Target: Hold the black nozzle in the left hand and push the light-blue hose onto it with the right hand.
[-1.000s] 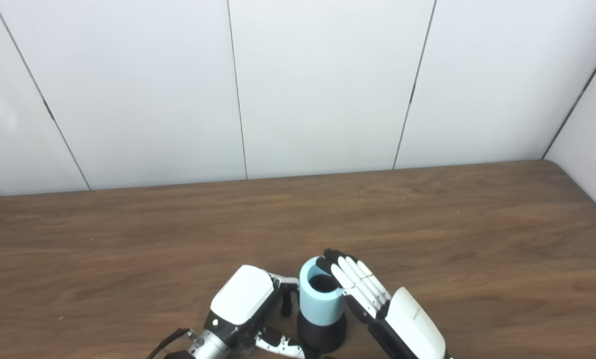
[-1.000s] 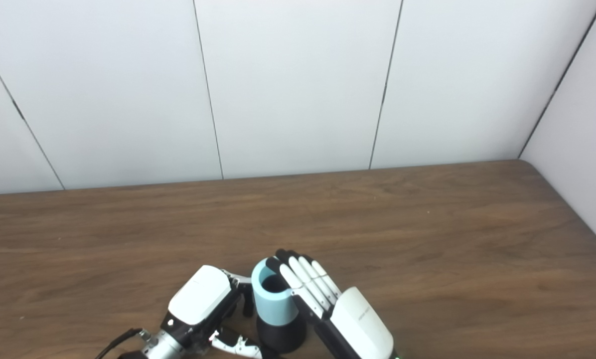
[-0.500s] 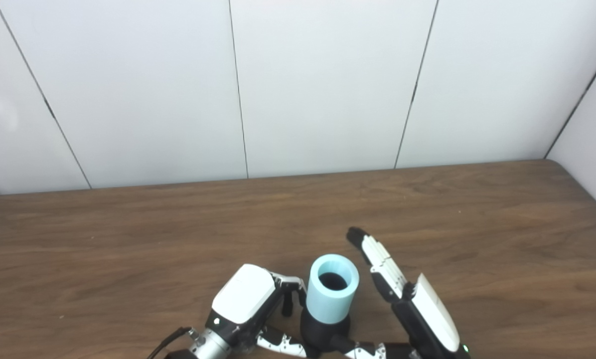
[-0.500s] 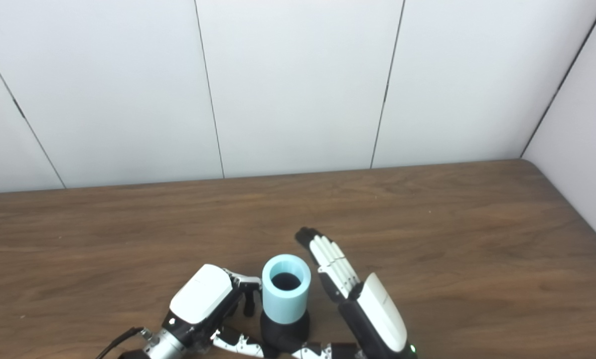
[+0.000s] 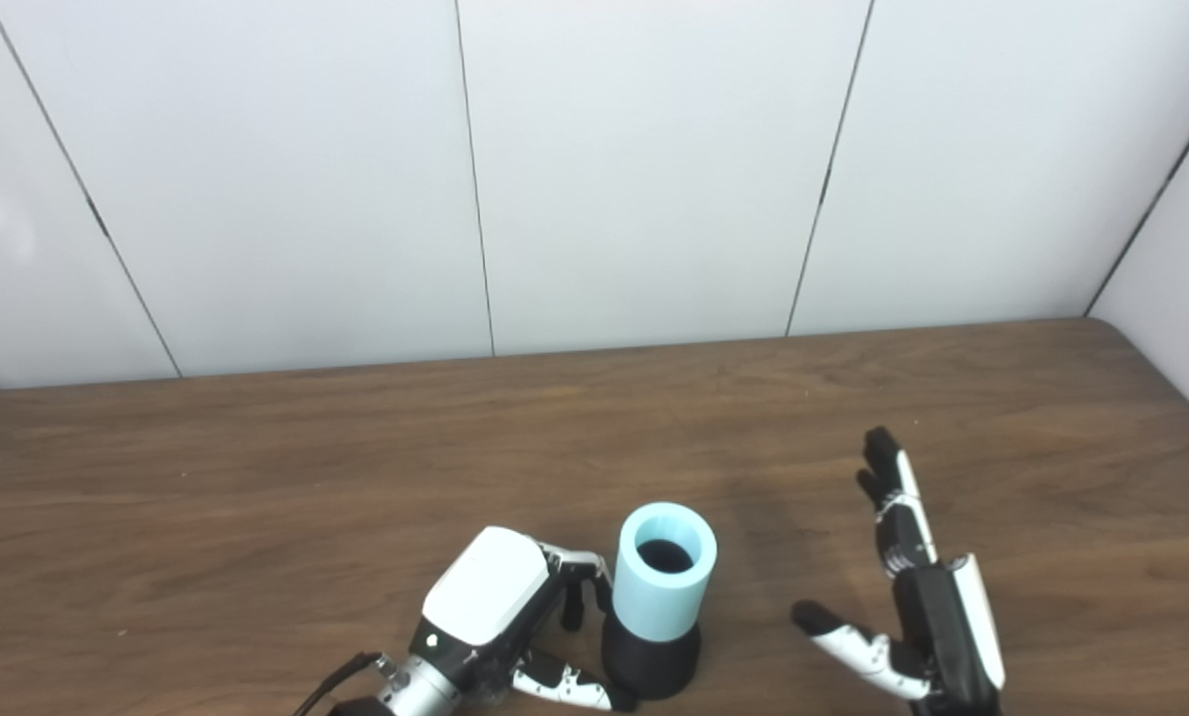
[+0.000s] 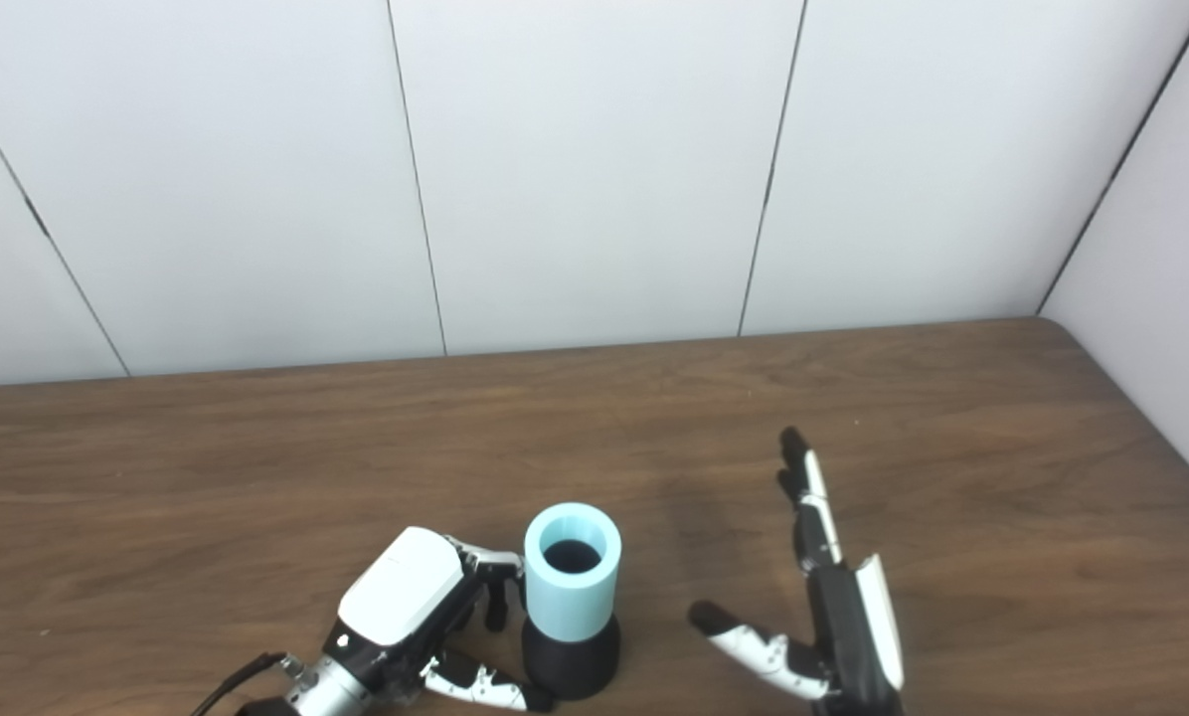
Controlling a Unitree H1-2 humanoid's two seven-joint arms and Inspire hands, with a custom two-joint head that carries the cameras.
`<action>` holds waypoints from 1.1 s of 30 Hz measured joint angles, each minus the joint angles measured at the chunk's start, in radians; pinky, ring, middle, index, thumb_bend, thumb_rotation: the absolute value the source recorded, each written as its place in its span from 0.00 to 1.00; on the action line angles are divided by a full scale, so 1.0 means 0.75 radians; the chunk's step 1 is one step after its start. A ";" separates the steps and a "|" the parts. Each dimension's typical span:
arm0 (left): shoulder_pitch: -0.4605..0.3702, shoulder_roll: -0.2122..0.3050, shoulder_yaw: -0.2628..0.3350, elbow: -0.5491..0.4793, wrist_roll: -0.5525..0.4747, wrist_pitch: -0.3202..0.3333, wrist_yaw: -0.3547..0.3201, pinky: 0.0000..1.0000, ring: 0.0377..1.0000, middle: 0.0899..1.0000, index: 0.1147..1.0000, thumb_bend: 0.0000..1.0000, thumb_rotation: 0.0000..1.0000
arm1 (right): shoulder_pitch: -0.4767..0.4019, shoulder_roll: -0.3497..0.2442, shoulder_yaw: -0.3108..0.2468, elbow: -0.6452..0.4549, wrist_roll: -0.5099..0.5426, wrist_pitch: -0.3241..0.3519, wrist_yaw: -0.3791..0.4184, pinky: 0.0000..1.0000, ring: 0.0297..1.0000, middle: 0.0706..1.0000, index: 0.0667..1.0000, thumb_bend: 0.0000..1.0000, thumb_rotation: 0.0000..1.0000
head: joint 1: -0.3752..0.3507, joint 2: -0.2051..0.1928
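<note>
The light-blue hose (image 5: pixel 660 582) stands upright as a short tube, seated on top of the black nozzle (image 5: pixel 651 663) near the table's front edge. My left hand (image 5: pixel 485 597) is at the nozzle's left, with fingers curled behind the black base and the thumb in front of it. My right hand (image 5: pixel 928 617) is open to the right of the hose and clear of it, fingers stretched toward the wall and thumb spread toward the nozzle. Nothing is in the right hand. The same layout shows in the right eye view, with the hose (image 6: pixel 572 582) and the right hand (image 6: pixel 838 617).
The brown wooden table (image 5: pixel 256 467) runs back to a white panelled wall (image 5: pixel 594 169). A side wall (image 5: pixel 1181 298) closes in at the table's far right corner. No other objects lie on the table.
My right hand let go of the hose top, opened and swung away to the right. The hose stayed on the nozzle, and the left hand did not move.
</note>
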 measured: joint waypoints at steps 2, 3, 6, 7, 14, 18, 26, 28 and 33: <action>0.000 0.000 0.001 0.000 0.000 0.001 0.000 0.10 0.11 0.42 0.41 0.52 0.00 | -0.004 0.010 -0.033 0.007 0.064 0.005 0.038 1.00 1.00 1.00 1.00 0.74 0.66 | 0.002 0.000; 0.000 0.000 0.002 0.000 0.000 0.002 0.000 0.10 0.11 0.42 0.41 0.52 0.00 | -0.007 0.019 -0.049 0.010 0.097 0.010 0.057 1.00 1.00 1.00 1.00 0.74 0.66 | 0.004 -0.002; -0.001 0.000 0.003 0.000 0.001 0.003 0.000 0.09 0.11 0.42 0.41 0.52 0.00 | -0.012 0.047 -0.101 0.015 0.179 0.073 0.110 1.00 1.00 1.00 1.00 0.73 0.70 | 0.008 -0.004; -0.001 0.000 0.003 0.000 0.002 0.004 0.000 0.09 0.11 0.42 0.41 0.52 0.00 | -0.014 0.053 -0.114 0.015 0.194 0.099 0.127 1.00 1.00 1.00 1.00 0.72 0.69 | 0.012 -0.004; 0.006 0.005 0.004 -0.019 0.030 0.036 -0.006 0.10 0.13 0.42 0.41 0.52 0.00 | -0.022 0.081 -0.160 0.017 0.242 0.183 0.236 1.00 1.00 1.00 1.00 0.76 0.61 | 0.014 -0.006; 0.007 0.011 0.002 -0.107 0.071 0.127 -0.132 0.17 0.23 0.37 0.45 0.52 0.00 | -0.025 0.092 -0.172 0.017 0.258 0.206 0.288 1.00 1.00 1.00 1.00 0.77 0.60 | 0.022 -0.006; 0.002 0.015 0.006 -0.298 0.169 0.329 -0.456 0.65 0.72 0.73 0.70 0.98 0.00 | -0.030 0.107 -0.180 0.020 0.192 0.204 0.330 1.00 1.00 1.00 1.00 0.84 0.67 | 0.031 -0.008; 0.003 0.014 0.015 -0.346 0.196 0.383 -0.549 0.69 0.76 0.78 0.75 1.00 0.05 | -0.030 0.109 -0.183 0.020 0.176 0.204 0.331 1.00 1.00 1.00 1.00 0.85 0.67 | 0.031 -0.008; 0.012 0.016 0.111 -0.410 0.204 0.490 -0.714 0.78 0.85 0.85 0.83 1.00 0.13 | -0.032 0.109 -0.184 0.019 0.166 0.203 0.365 1.00 1.00 1.00 1.00 0.86 0.66 | 0.041 -0.008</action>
